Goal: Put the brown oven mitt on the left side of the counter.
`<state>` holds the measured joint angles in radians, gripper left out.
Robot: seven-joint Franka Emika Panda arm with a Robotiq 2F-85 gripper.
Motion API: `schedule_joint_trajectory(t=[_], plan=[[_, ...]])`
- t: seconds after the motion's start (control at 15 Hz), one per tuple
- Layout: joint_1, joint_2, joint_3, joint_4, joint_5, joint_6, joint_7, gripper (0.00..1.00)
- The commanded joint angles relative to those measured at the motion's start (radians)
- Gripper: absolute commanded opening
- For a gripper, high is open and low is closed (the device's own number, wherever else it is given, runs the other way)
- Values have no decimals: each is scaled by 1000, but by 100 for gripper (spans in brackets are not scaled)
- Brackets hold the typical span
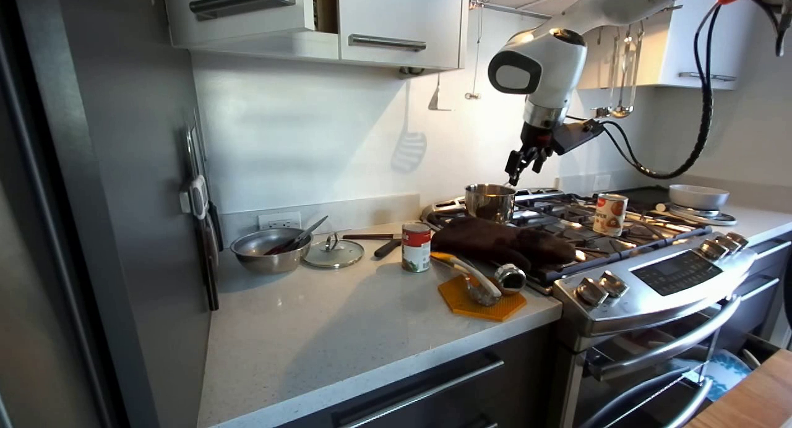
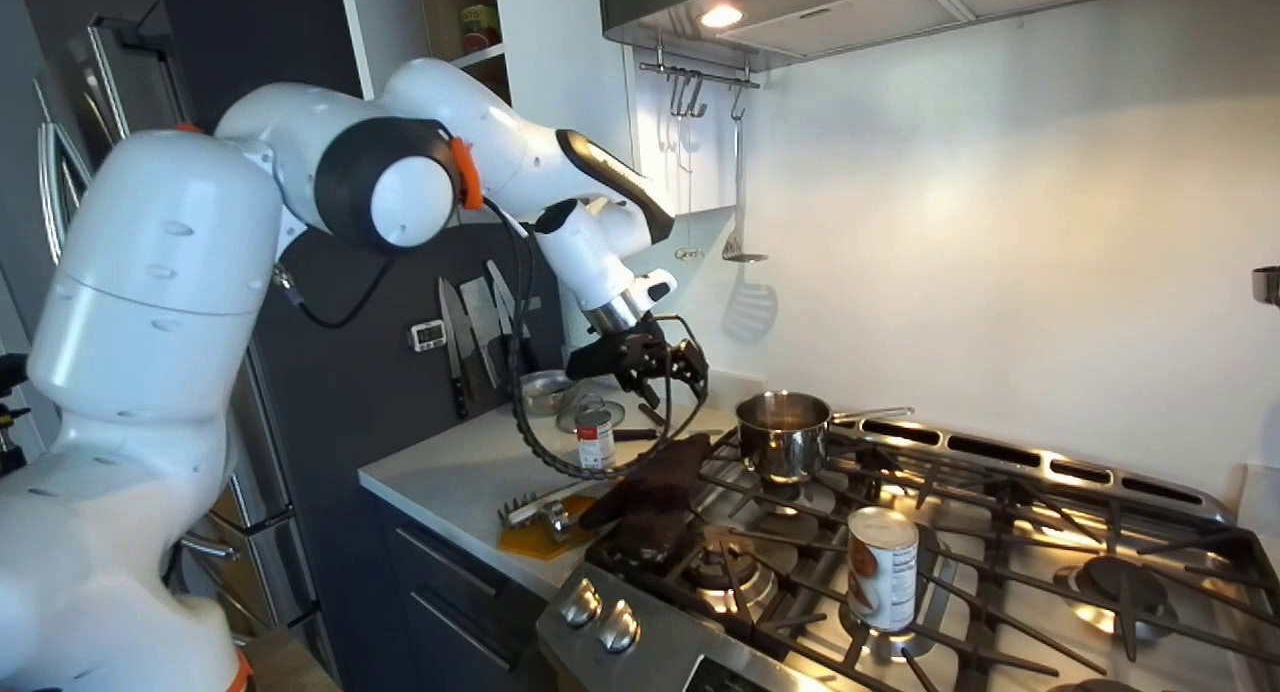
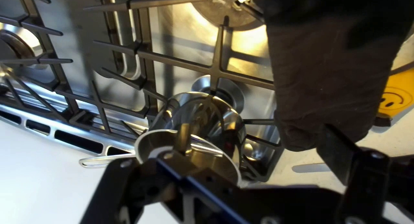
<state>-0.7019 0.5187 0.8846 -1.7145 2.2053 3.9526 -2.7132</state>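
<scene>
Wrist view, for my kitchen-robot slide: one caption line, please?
Past the open gripper: a steel pot on the stove, the brown oven mitt across the stove's edge.

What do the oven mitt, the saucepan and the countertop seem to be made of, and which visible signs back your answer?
Oven mitt: probably fabric, dark brown and matte; fine wrinkles show in the wrist view.
Saucepan: likely stainless steel, polished; its side throws back bright reflections.
Countertop: perhaps quartz or similar stone, smooth and pale with faint specks; looks alone cannot settle it.

White wall (image 1: 309, 131); pale upper cabinets (image 1: 399, 13); lit lamp (image 2: 721, 16)
</scene>
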Motion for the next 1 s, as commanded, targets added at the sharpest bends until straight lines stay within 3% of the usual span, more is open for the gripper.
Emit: schedule_joint_trajectory(t=[0.0, 0.2, 0.27, 0.33, 0.47, 0.93], plan=[[-165, 250, 265, 130, -170, 234, -38, 100], [-252, 420, 478, 129, -269, 421, -32, 100], [-237, 310, 362, 27, -143, 300, -32, 100], [-257, 339, 400, 4, -151, 299, -9, 100], [-231, 345, 354, 36, -115, 269, -53, 100], [-228, 419, 341, 89, -173, 287, -43, 100]])
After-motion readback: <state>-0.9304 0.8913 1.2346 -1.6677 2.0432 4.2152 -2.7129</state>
